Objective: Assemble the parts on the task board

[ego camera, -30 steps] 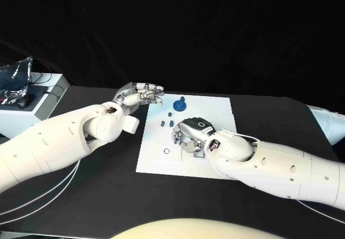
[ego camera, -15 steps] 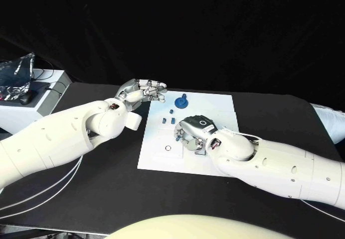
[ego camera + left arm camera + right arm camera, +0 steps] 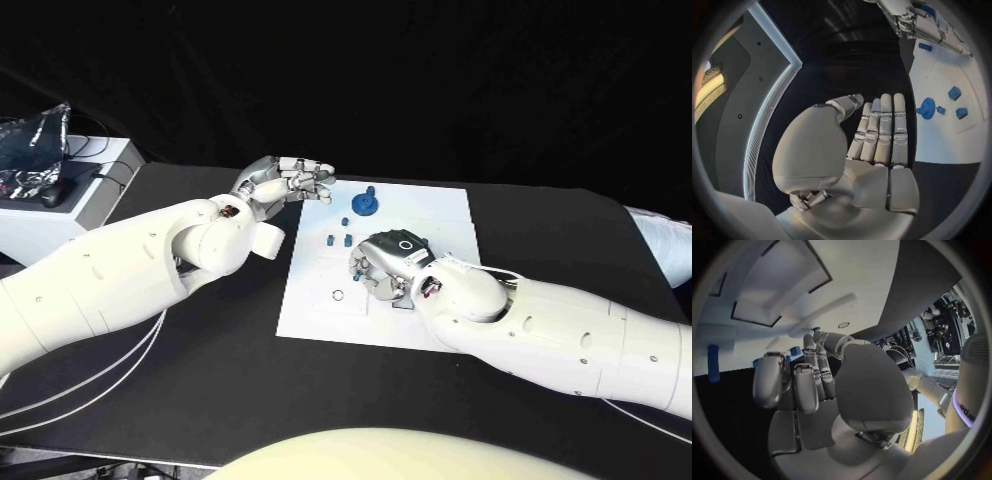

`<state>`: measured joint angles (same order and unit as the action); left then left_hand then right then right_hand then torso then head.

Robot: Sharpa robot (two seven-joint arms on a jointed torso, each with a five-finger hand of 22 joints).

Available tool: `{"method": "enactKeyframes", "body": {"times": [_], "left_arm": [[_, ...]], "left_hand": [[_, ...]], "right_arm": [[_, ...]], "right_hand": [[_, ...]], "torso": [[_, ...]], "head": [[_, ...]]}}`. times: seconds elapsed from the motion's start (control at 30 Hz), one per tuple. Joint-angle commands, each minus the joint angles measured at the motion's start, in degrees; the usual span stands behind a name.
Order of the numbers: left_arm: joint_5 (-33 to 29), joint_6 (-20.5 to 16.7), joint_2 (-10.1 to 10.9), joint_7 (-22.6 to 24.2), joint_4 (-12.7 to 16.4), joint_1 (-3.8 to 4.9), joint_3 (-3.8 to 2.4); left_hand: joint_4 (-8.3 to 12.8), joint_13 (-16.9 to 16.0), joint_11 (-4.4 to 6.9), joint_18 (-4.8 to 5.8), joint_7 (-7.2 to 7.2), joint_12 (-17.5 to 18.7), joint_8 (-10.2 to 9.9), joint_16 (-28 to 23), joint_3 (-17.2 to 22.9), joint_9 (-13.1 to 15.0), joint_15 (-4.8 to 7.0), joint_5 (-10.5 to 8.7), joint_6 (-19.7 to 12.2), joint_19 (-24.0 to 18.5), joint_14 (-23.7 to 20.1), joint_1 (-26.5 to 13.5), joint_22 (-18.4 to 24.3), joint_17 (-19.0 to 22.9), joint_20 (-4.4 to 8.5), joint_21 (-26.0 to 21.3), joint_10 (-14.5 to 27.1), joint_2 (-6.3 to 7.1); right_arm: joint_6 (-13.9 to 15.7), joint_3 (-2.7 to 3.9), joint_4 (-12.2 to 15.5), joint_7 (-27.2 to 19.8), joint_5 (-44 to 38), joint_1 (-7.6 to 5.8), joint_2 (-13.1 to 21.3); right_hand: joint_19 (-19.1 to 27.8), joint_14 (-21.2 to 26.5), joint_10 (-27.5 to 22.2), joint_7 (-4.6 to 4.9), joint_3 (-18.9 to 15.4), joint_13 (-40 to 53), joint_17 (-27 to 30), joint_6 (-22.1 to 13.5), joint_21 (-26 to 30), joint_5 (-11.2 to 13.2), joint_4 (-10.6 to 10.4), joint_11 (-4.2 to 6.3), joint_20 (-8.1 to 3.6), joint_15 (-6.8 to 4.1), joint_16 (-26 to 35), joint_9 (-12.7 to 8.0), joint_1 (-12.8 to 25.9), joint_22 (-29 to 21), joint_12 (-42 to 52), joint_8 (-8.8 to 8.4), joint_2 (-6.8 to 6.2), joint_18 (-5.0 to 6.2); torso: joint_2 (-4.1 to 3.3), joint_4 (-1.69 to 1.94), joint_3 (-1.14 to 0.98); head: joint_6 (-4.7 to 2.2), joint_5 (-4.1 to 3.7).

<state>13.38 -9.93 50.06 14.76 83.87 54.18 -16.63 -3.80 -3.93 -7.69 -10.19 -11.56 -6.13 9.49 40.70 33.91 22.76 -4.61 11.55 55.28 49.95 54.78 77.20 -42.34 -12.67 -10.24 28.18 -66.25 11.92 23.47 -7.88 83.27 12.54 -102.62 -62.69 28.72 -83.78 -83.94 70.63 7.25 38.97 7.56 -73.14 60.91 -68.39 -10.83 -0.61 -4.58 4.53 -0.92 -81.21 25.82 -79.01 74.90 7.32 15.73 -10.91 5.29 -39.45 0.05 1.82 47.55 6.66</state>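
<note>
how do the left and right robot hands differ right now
The left robot hand is beside the board's far left corner, over black table, fingers straight and empty. The right robot hand is over the board's middle, fingers curled downward; whether it holds anything is hidden. Both are silver on white arms.

Your left hand (image 3: 873,145) extends its fingers together, holding nothing. Beyond them, the task board (image 3: 942,100) carries a round blue part (image 3: 927,108) and small blue pieces (image 3: 954,93).
</note>
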Motion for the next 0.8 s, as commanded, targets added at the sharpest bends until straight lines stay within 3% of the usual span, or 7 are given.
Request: {"method": "enactKeyframes", "body": {"times": [0.03,0.37,0.5,0.57,0.8], "left_arm": [[-0.15,0.51,-0.05,0.17,0.19,0.02,-0.06],[-0.12,0.68,-0.09,-0.01,0.13,0.02,-0.06],[-0.08,0.72,-0.07,-0.13,0.1,0.02,-0.06],[-0.07,0.74,-0.05,-0.18,0.09,0.02,-0.06],[-0.05,1.05,0.0,-0.47,0.05,0.02,-0.06]], "left_hand": [[-0.08,0.02,-0.38,-0.05,-0.23,0.26,-0.26,-0.2,-0.29,-0.09,-0.27,0.26,-0.04,0.23,0.32,0.47,0.05,-0.05,-0.19,-0.21,0.17,-0.12],[-0.08,0.02,-0.38,-0.05,-0.23,0.26,-0.26,-0.2,-0.29,-0.09,-0.27,0.26,-0.04,0.23,0.32,0.47,0.05,-0.05,-0.19,-0.21,0.17,-0.12],[-0.09,0.02,-0.39,-0.05,-0.23,0.27,-0.26,-0.22,-0.29,-0.1,-0.27,0.26,-0.05,0.23,0.32,0.46,0.06,-0.07,-0.19,-0.22,0.18,-0.12],[-0.22,-0.01,-0.43,-0.04,-0.27,0.33,-0.3,-0.45,-0.39,-0.17,-0.32,0.21,-0.09,0.22,0.32,0.37,0.16,-0.22,-0.24,-0.4,0.23,-0.15],[-0.22,-0.01,-0.43,-0.04,-0.27,0.33,-0.3,-0.45,-0.39,-0.17,-0.32,0.21,-0.09,0.22,0.32,0.37,0.16,-0.22,-0.24,-0.4,0.23,-0.15]], "right_arm": [[-1.29,-0.1,-0.48,0.58,-1.26,0.34,-0.26],[-2.65,-0.19,-1.13,-0.35,-0.9,0.57,-0.77],[-3.68,-0.25,-1.17,-1.59,-0.07,0.59,-0.72],[-3.84,-0.26,-1.08,-2.05,0.17,0.59,-0.62],[-2.27,-0.28,-0.84,-2.47,0.45,0.61,-0.15]], "right_hand": [[-0.41,-2.55,1.52,0.04,0.4,0.03,0.0,0.38,0.03,-0.32,0.0,1.3,-0.27,-0.44,-0.01,0.1,0.09,2.46,-0.1,0.14,0.69,-1.05],[-0.31,-2.51,1.51,0.19,0.43,-0.11,0.28,0.22,0.36,-0.06,0.07,1.19,-0.24,-0.38,0.11,0.19,0.62,2.32,-0.48,0.06,0.47,-1.0],[-0.15,-2.47,0.05,0.87,-0.4,-0.74,0.44,-1.59,0.65,-0.8,0.1,0.46,0.19,0.26,0.13,-0.07,2.17,2.3,-2.05,-1.14,-0.73,-1.02],[0.17,-2.46,-1.39,0.6,-1.55,-1.22,0.38,-2.98,1.5,-1.9,-0.2,0.2,0.45,0.53,0.05,-0.44,3.72,1.9,-3.12,-2.22,-2.4,-0.85],[1.69,-2.01,-5.17,0.64,-3.16,-2.26,1.61,-4.22,5.98,-1.63,-0.5,-0.44,0.92,1.08,0.64,-0.86,5.0,-0.46,-3.64,-3.49,-3.99,-0.04]], "torso": [[-0.05,-0.01,-0.02],[-0.01,-0.07,0.01],[0.02,-0.07,-0.03],[0.02,-0.09,-0.07],[0.06,-0.09,-0.07]], "head": [[0.13,0.12],[0.47,0.14],[0.59,0.15],[0.53,0.19],[0.39,0.11]]}}
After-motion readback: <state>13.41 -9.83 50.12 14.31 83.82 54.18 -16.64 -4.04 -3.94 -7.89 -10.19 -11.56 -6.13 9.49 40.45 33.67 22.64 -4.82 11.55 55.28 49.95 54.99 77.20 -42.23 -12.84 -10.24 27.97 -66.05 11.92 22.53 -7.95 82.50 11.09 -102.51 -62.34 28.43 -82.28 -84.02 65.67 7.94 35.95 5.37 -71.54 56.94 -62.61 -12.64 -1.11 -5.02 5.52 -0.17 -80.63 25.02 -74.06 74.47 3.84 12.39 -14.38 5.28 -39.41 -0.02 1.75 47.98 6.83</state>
